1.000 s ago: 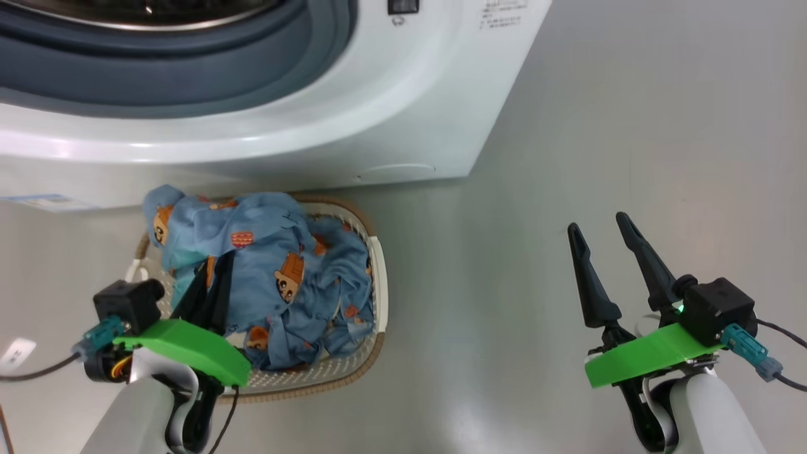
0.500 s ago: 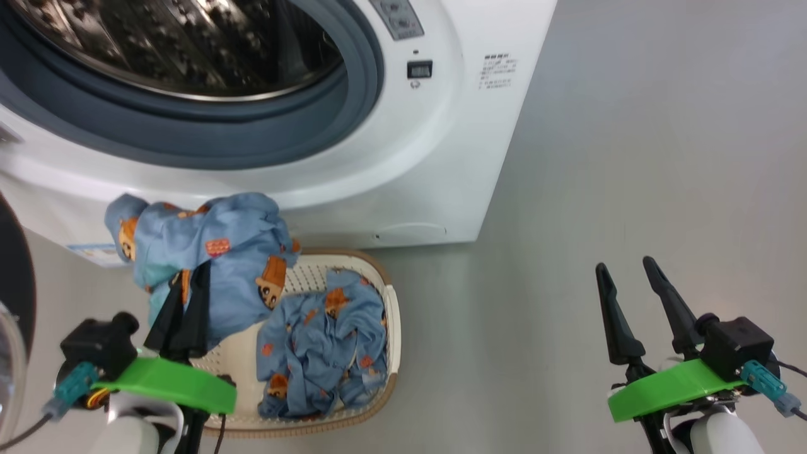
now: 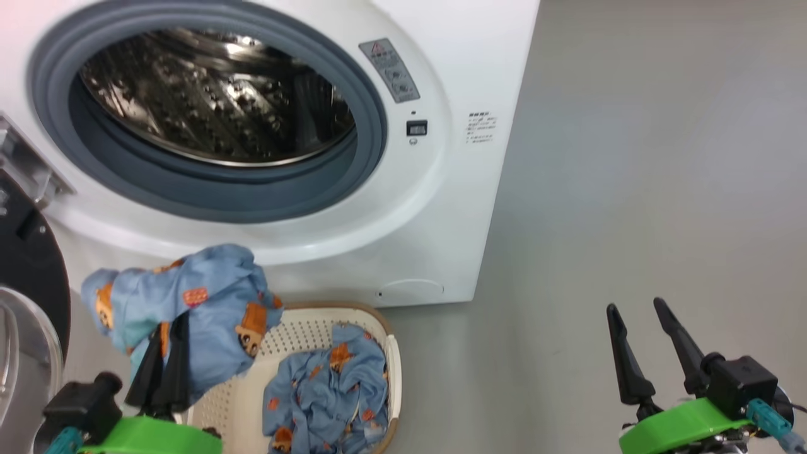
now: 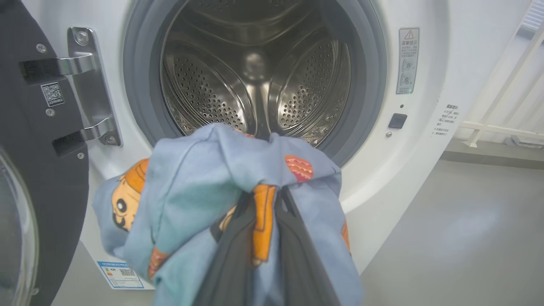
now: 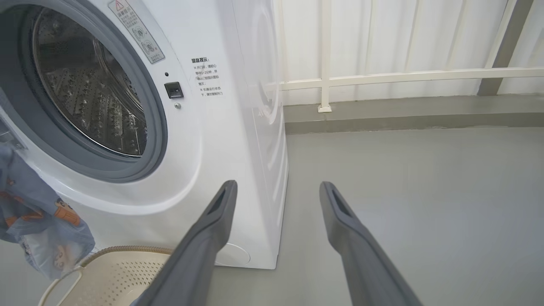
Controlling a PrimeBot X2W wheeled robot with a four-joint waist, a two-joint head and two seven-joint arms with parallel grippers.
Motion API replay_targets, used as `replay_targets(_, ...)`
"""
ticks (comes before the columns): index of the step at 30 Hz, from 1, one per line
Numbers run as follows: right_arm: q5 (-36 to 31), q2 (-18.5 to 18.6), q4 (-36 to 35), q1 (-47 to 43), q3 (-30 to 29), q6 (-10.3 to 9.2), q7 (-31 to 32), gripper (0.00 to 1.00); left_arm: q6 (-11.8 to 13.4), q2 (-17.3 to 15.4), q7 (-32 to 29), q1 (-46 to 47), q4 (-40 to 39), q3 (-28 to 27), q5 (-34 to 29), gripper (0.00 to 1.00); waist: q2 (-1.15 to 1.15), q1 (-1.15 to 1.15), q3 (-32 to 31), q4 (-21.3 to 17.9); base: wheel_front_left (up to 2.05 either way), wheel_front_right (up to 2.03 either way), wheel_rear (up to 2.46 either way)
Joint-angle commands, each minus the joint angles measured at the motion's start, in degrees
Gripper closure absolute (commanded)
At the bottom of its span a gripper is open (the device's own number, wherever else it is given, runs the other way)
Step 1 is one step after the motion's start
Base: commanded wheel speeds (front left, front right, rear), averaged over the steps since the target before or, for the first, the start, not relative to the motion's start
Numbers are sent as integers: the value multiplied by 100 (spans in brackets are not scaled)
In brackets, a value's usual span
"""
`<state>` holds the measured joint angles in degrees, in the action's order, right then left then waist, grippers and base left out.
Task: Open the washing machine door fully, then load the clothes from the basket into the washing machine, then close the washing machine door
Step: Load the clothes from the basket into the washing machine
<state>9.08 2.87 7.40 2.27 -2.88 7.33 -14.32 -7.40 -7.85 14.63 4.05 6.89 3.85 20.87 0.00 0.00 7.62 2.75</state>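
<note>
- The left gripper (image 3: 169, 334) has its 2 long dark fingers clamped together on a light blue fabric garment (image 3: 202, 296) printed with orange and brown cartoon figures. In the left wrist view a fold of the cloth sits pinched between them.
- The garment hangs above the left end of the basket, in front of the washer's lower panel and below the drum opening. Whether its hem touches the rim cannot be told.
- The right gripper (image 3: 635, 306) hovers over the grey floor (image 3: 630, 157) well to the right, its 2 fingers apart and holding nothing.
- The small cream plastic laundry basket (image 3: 296, 334), with perforated sides and a brown woven-look rim, stands on the floor just before the machine. A second light blue printed garment (image 3: 328, 391) lies crumpled in its right part.
- The big white front-loading washing machine (image 3: 454, 221) stands behind the basket. It has a round filter cap (image 3: 411, 289) low on its front and a small blue label sticker (image 4: 119, 274) at its lower left.
- The round washing machine door (image 3: 31, 277), a glossy black rim around clear glass, stands swung open at the left on a steel hinge (image 4: 89, 85).
- A blue-grey gasket ring (image 3: 362, 157) frames the perforated steel drum (image 3: 214, 101).
- Farthest off, a white railing (image 5: 382, 76) runs along a pale wall.
</note>
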Motion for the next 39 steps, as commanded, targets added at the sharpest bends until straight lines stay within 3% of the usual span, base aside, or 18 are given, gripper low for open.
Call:
replay_targets(1,-43,0,-166,-47,125,16,-68,0,-9,-71,37,2,-195,-288,-93,100,0,0,-241,-128,0,0,0)
replay_targets(12,-127,0,-275,-351,113,16,-68,0,-9,243,37,-477,-440,-793,-339,100,0,0,-462,-310,0,0,0)
replay_targets(27,-63,0,-234,-386,164,16,-68,0,-9,361,37,-579,-446,-785,-404,100,0,0,-493,-230,0,0,0)
replay_targets(39,10,0,-243,-241,366,16,-68,0,-9,197,37,147,-343,-704,-229,100,0,0,161,-489,0,0,0)
